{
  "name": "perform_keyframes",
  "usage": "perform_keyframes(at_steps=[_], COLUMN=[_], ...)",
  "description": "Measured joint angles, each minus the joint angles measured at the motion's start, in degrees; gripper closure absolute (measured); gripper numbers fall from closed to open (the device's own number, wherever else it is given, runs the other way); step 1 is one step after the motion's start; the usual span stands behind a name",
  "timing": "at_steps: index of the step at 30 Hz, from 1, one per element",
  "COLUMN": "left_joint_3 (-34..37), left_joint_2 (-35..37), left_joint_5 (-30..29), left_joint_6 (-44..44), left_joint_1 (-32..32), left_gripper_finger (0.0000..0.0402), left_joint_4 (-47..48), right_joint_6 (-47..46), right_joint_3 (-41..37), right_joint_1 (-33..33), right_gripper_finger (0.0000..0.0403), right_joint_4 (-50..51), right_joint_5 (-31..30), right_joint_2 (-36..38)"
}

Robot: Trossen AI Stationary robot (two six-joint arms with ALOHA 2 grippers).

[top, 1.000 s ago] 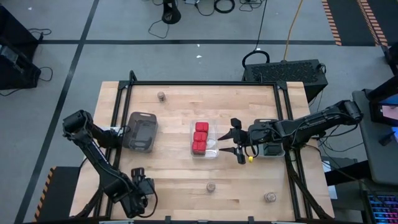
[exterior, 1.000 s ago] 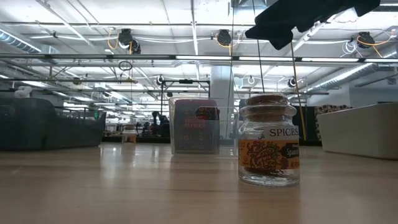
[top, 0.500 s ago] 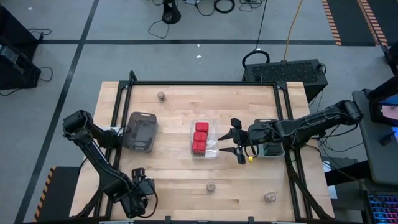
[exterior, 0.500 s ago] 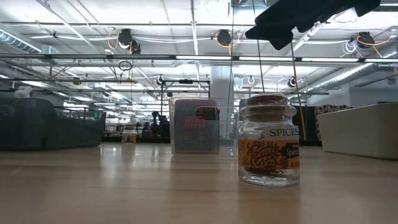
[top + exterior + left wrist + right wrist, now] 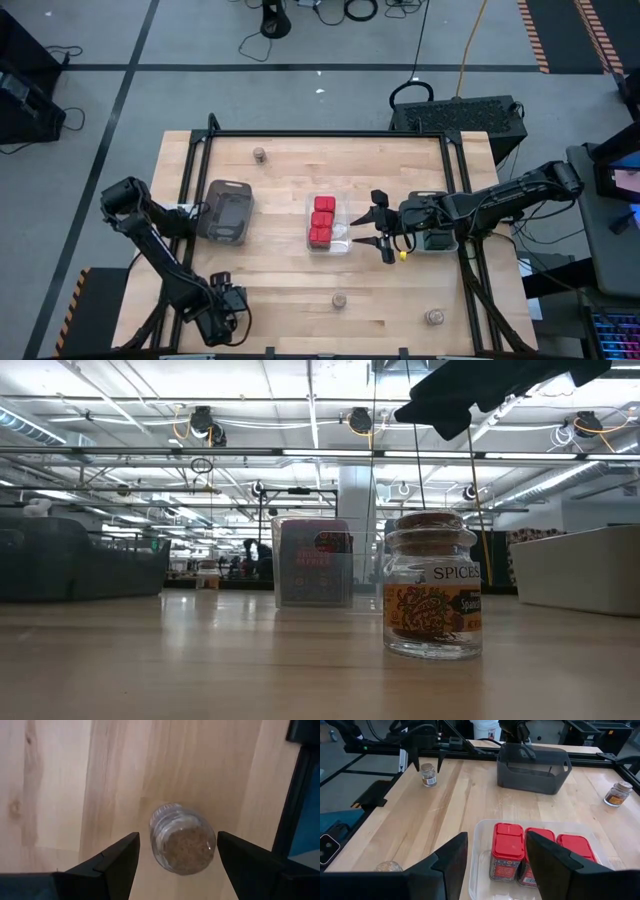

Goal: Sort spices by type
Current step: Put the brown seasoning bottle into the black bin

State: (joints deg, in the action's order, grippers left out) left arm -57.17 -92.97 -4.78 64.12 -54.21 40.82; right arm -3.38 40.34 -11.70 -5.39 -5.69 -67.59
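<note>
My left gripper [image 5: 228, 295] is open at the table's near left corner, pointing down over a small round jar with a cork lid [image 5: 184, 844]. Its fingers stand on either side of the jar without touching it. The jar stands upright on the table and also shows in the right wrist view [image 5: 428, 774]. My right gripper [image 5: 375, 232] is open and empty just right of a clear tray [image 5: 340, 240] holding three red boxes [image 5: 322, 219]. In the right wrist view the red boxes [image 5: 509, 842] stand upright just ahead of its fingers.
A dark grey tray [image 5: 228, 210] stands left of centre. Another tray [image 5: 437, 237] lies under my right arm. Loose jars stand at the far left [image 5: 259, 154], near centre [image 5: 339, 299] and near right [image 5: 434, 317]. The near centre jar stands large in the low view [image 5: 432, 598].
</note>
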Motion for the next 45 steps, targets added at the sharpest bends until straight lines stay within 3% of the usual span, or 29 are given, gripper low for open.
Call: perform_keyframes(at_steps=[16, 29, 40, 45], left_joint_3=[0.0, 0.0, 0.1, 0.1], left_joint_2=[0.0, 0.0, 0.7, 5.9], left_joint_5=[-1.1, -0.3, -2.3, -5.4], left_joint_6=[0.0, -0.5, -0.5, -3.2], left_joint_1=[-0.2, -0.2, 1.3, 3.5], left_gripper_finger=[0.0132, 0.0209, 0.0216, 0.0217], left_joint_4=[0.0, 0.2, 1.1, 3.7], right_joint_6=[0.0, 0.0, 0.0, 0.0], right_joint_3=[0.0, 0.0, 0.0, 0.0], right_joint_1=[0.0, 0.0, 0.0, 0.0], right_gripper_finger=[0.0218, 0.0218, 0.0218, 0.0218], right_joint_4=[0.0, 0.0, 0.0, 0.0], right_joint_5=[0.0, 0.0, 0.0, 0.0], right_joint_2=[0.0, 0.0, 0.0, 0.0])
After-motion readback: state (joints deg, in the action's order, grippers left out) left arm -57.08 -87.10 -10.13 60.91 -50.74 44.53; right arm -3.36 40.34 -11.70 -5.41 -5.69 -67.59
